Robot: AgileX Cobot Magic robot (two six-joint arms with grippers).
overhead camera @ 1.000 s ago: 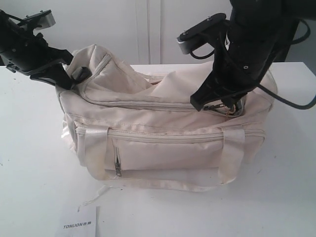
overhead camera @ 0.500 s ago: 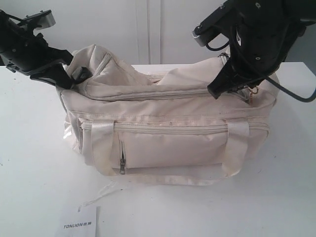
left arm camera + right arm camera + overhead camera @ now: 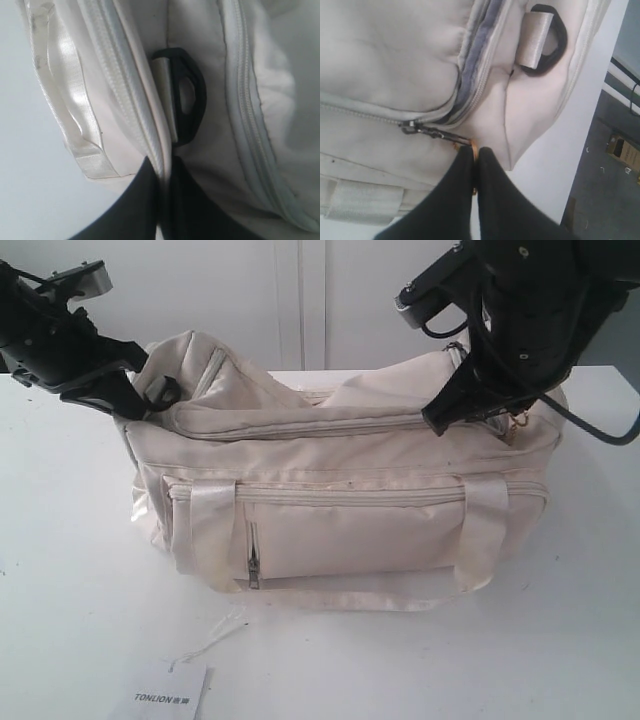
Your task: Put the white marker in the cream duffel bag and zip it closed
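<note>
Exterior view: cream bag (image 3: 340,530) sits on the white table (image 3: 80,620), side pocket facing the camera, a paper tag (image 3: 165,695) lying in front of it. Left wrist view: left gripper (image 3: 162,167) clamped tight on the bag's end seam, just beside a black D-ring (image 3: 187,102). Right wrist view: right gripper (image 3: 475,152) pinched closed on the gold ring (image 3: 474,148) hanging from the zipper pull (image 3: 425,131). Past the pull, the top zipper gapes, grey lining showing.
</note>
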